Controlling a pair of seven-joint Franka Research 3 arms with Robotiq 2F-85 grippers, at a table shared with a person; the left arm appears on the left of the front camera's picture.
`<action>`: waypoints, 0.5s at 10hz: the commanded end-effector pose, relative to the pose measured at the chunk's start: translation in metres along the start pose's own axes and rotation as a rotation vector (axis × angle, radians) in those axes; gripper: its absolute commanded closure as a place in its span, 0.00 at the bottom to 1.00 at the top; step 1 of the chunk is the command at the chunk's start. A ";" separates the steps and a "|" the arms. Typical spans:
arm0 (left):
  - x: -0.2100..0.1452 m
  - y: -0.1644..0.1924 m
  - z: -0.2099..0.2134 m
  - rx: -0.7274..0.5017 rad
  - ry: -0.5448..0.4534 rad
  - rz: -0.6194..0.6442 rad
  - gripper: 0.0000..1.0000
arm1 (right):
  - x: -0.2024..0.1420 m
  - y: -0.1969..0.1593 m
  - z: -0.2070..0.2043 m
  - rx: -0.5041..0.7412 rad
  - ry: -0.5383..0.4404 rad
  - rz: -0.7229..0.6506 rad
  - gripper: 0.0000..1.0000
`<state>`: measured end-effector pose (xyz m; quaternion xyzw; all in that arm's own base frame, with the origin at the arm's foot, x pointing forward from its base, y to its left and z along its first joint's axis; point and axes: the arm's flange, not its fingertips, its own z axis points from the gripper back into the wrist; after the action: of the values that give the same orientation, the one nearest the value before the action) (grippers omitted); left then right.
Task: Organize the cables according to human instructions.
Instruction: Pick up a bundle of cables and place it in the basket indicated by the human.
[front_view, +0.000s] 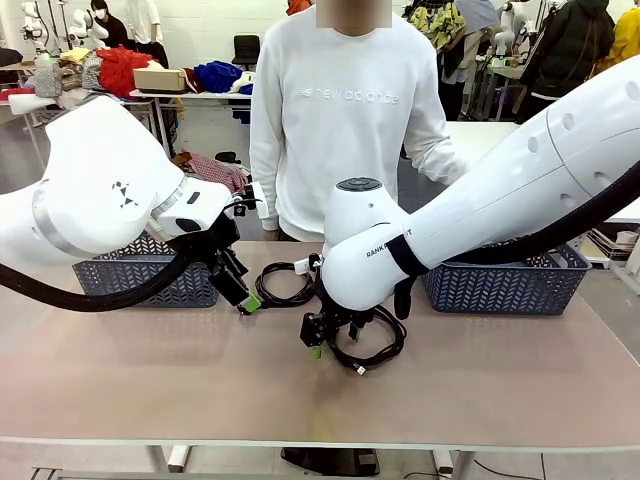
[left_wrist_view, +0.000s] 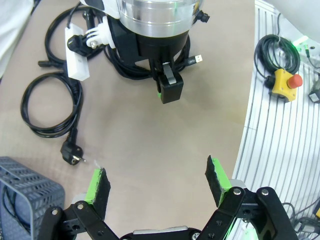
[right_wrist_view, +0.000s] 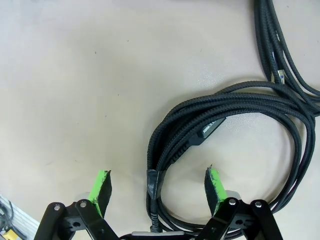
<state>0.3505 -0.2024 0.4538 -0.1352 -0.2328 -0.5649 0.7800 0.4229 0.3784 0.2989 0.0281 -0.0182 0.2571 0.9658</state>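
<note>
Tan table (front_view: 150, 380), workshop clutter behind. A person in a white top stands at the far side. Landmark: left basket (front_view: 145, 280).

Cables: plug coil (front_view: 283, 285) lies flat just right of the basket. Braided coil (right_wrist_view: 225, 115) sits further right of it, mid-table and nearer the robot's edge.

Handling, my read: the braided coil is light, soft and floppy. Its loops would sag and splay if it were lifted by a single strand. Best hold looks like the bunched side at the tie (right_wrist_view: 151, 181), where the strands run together.

Right claw (right_wrist_view: 157, 182): partly open, low over the table, straddling that bunched side. Pads (right_wrist_view: 102, 187) are clear of the cord, nothing gripped yet.

Left claw (left_wrist_view: 156, 172): spread wide, empty, hovering off the basket's right end.
</note>
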 end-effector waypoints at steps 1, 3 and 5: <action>-0.002 -0.001 0.000 0.005 0.000 0.003 0.00 | 0.009 0.005 0.001 -0.019 -0.009 -0.041 0.22; -0.002 -0.001 0.000 0.005 0.000 0.003 0.00 | 0.009 0.003 0.001 -0.013 -0.018 -0.058 0.42; -0.002 -0.001 0.000 0.005 0.000 0.003 0.00 | 0.009 0.002 0.001 -0.010 -0.015 -0.068 0.62</action>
<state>0.3505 -0.2024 0.4538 -0.1352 -0.2328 -0.5649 0.7800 0.4293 0.3782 0.3041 0.0308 -0.0239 0.2409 0.9698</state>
